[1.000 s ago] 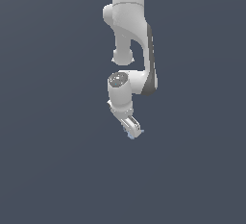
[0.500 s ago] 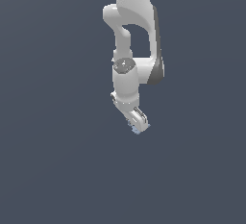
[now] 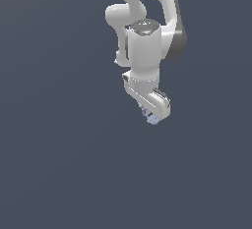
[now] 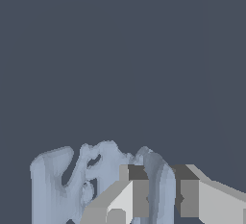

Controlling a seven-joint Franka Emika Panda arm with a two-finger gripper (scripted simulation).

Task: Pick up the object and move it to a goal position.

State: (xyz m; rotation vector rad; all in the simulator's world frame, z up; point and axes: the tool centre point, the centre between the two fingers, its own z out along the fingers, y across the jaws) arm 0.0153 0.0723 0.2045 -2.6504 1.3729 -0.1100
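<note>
A plain dark grey-blue backdrop (image 3: 54, 164) fills both views; whether it is a floor is unclear.

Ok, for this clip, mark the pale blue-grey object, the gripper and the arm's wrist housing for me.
object (image 4: 62, 184): wrist view, on its pale open-frame body beside the jaws.
gripper (image 3: 150, 116): exterior view, at the tip, jaws closed on the object.
wrist housing (image 3: 143, 51): exterior view, on the white cylinder's front.
</note>
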